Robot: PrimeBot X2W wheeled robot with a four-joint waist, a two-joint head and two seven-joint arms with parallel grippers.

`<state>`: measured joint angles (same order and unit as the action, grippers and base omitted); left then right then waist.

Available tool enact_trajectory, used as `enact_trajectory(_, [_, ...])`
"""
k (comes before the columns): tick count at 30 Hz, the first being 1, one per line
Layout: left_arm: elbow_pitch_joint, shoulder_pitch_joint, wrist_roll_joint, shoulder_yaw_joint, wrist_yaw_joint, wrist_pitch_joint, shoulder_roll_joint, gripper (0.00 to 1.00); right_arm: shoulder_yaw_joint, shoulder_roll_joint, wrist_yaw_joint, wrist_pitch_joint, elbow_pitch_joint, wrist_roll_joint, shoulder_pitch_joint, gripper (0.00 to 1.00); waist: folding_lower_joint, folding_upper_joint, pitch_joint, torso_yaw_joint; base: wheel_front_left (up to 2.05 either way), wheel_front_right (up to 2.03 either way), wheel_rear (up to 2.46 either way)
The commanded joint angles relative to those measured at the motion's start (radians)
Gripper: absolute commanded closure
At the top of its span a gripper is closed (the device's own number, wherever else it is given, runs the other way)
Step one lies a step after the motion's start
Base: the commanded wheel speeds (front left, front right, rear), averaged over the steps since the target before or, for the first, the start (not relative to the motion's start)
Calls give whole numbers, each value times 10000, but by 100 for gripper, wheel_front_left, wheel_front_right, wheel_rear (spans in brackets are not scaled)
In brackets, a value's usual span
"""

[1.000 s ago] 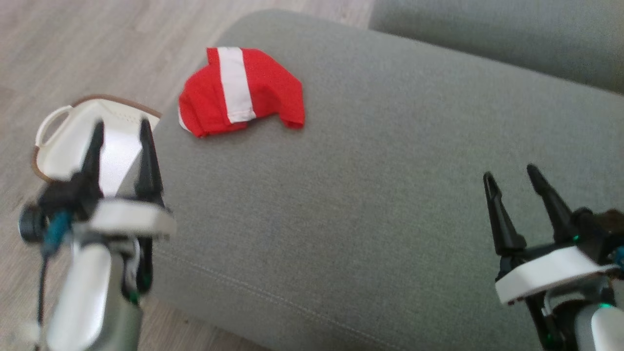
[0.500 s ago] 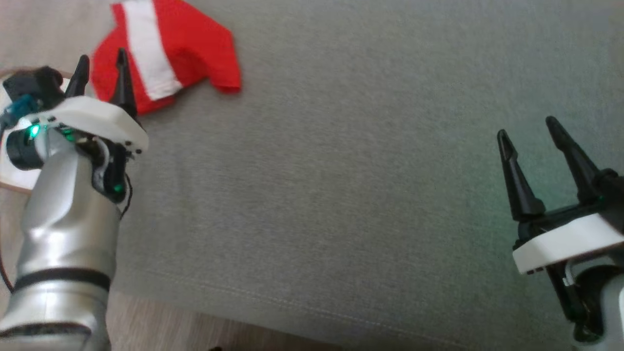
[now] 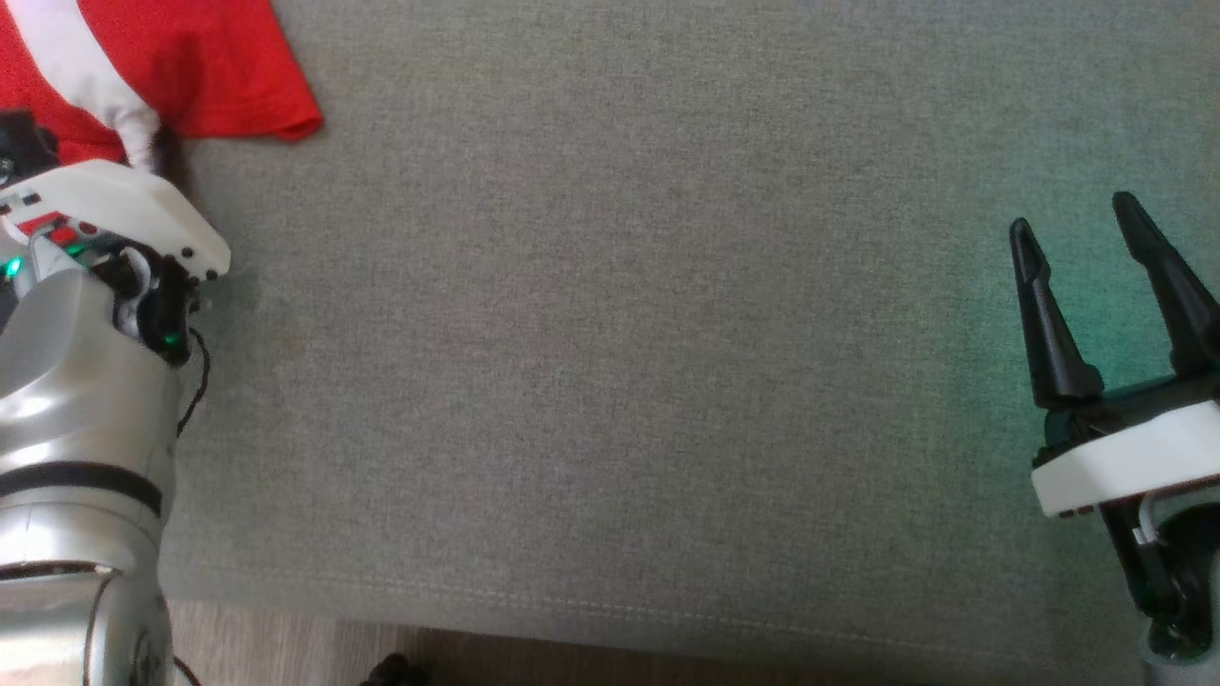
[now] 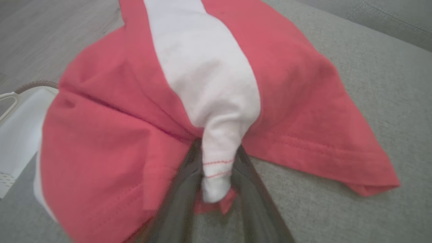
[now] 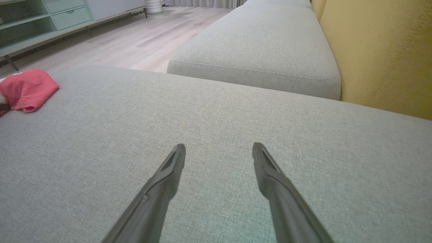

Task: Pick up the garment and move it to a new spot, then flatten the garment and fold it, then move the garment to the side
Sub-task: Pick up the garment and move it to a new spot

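The red garment with a white stripe [image 3: 229,67] lies at the upper left of the head view, on the grey sofa cushion [image 3: 610,362] and near its edge. In the left wrist view a white basket [image 4: 17,125] shows at the left edge of the frame, partly hidden by the cloth. The left gripper [image 4: 217,153] has its two fingers drawn close together on a bunched fold of the white stripe's hem, at the lower middle of the left wrist view. This picture is a little blurred, but the cloth seems pinched between them. The right gripper [image 3: 1072,214] is at the lower right of the head view, spread wide and holding nothing, over bare cushion. The step in hand, as I judge, is to pick the garment up. The hold is on a small fold only, so the lift should be slow and straight, so that the hem does not slip out. It is better to raise the cloth free of the cushion first, and then carry it toward the bare middle, away from the basket.
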<state>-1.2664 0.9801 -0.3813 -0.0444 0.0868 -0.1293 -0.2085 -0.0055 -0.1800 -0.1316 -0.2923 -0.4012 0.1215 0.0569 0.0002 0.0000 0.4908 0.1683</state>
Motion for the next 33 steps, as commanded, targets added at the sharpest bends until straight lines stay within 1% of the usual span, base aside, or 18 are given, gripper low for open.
enact_trajectory(1, [67,161,40,157,-10,-103,-481,100,154,-87,9,-21,-449,-100,203,0,-2,0,30,14,0,0,0])
enact_trajectory(8, [182,563,314,-149,32,-1049,-730,100,170,-75,9,92,-268,-86,358,0,-2,0,-335,229,0,0,0])
enact_trajectory(13, [737,541,500,-248,-35,-1295,-872,100,250,30,9,306,62,7,357,0,-2,0,-945,284,0,0,0])
enact_trajectory(15, [1441,385,514,-154,0,-1314,-971,100,312,127,9,442,225,66,378,0,-2,0,-1263,240,0,0,0])
enact_trajectory(18, [2561,-236,576,97,-115,-1319,-1102,100,338,265,9,653,501,144,362,0,-2,0,-1813,169,0,0,0])
enact_trajectory(24, [4825,-1987,866,499,-391,-1322,-1186,100,360,571,9,1082,1024,310,109,0,-2,0,-2866,-150,0,0,0])
enact_trajectory(31, [7627,-4533,1305,337,-778,-1307,-998,100,287,899,9,1419,1392,449,-371,0,-2,0,-3626,-630,0,0,0])
enact_trajectory(33, [8594,-5277,1353,228,-917,-1095,-891,100,269,959,9,1470,1423,470,-487,0,-2,0,-3684,-789,0,0,0])
